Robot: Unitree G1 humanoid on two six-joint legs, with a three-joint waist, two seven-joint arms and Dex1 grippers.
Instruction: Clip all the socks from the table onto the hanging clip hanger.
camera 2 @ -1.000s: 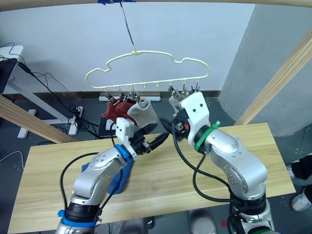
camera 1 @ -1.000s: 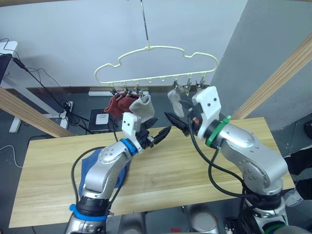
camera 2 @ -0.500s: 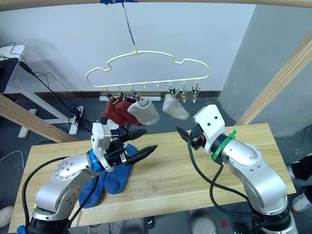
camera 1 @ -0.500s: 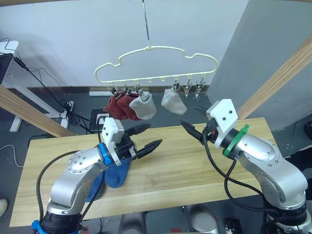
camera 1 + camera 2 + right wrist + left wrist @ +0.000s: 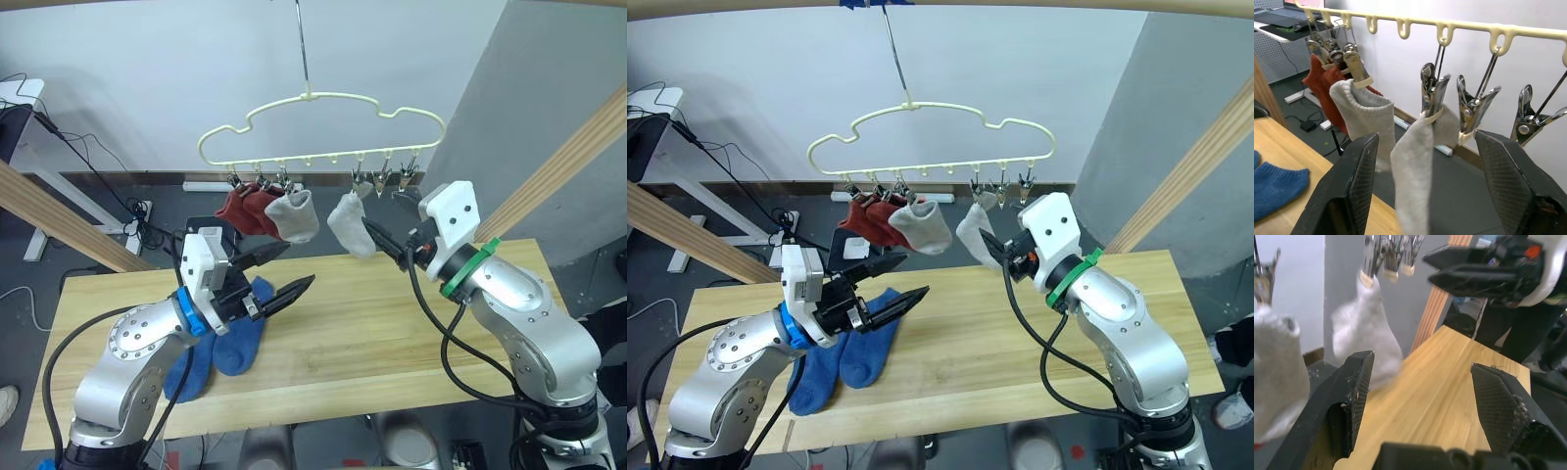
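While two dark red socks [image 5: 245,209] and two light grey socks [image 5: 295,216] hang clipped on the clip hanger [image 5: 323,127], the eye views show two blue socks [image 5: 847,348] lying on the table [image 5: 392,333] under the left gripper [image 5: 277,277], fingers spread and empty. Through the left wrist view, a grey sock [image 5: 1364,335] hangs beyond those parted fingers [image 5: 1354,396], above the tabletop. Through the right wrist view, the right gripper [image 5: 1432,196] is wide open, empty, facing a clipped grey sock [image 5: 1418,161].
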